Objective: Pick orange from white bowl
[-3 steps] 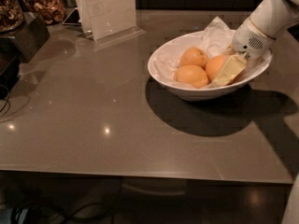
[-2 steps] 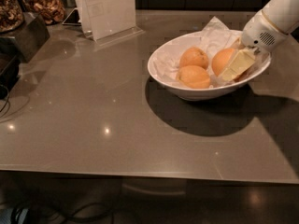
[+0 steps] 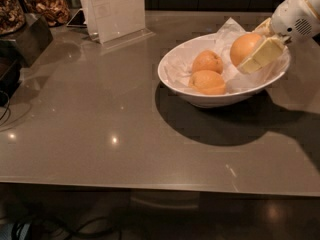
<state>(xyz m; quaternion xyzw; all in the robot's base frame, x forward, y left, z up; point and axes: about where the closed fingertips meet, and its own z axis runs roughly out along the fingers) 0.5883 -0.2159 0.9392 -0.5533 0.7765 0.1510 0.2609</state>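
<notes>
The white bowl [image 3: 172, 79] stands on the grey table, lined with white paper. Two oranges stay in it: a lumpy one [image 3: 207, 62] at the back and a flatter, paler one [image 3: 206, 82] in front. My gripper [image 3: 254, 48] comes in from the upper right and is shut on the large round orange [image 3: 243, 46]. It holds this orange lifted above the bowl's right side, near the rim. One pale yellow finger [image 3: 260, 55] lies across the orange's front; the other is hidden behind the fruit.
A clear acrylic sign holder [image 3: 116, 11] stands at the back left. Jars of dried food [image 3: 42, 6] and a dark box [image 3: 22, 39] sit at the far left. The table's front edge [image 3: 150, 184] runs along the bottom.
The gripper has risen and drawn back to the upper right, lifting the large orange out from among the other two. The bowl and the other oranges have stayed put.
</notes>
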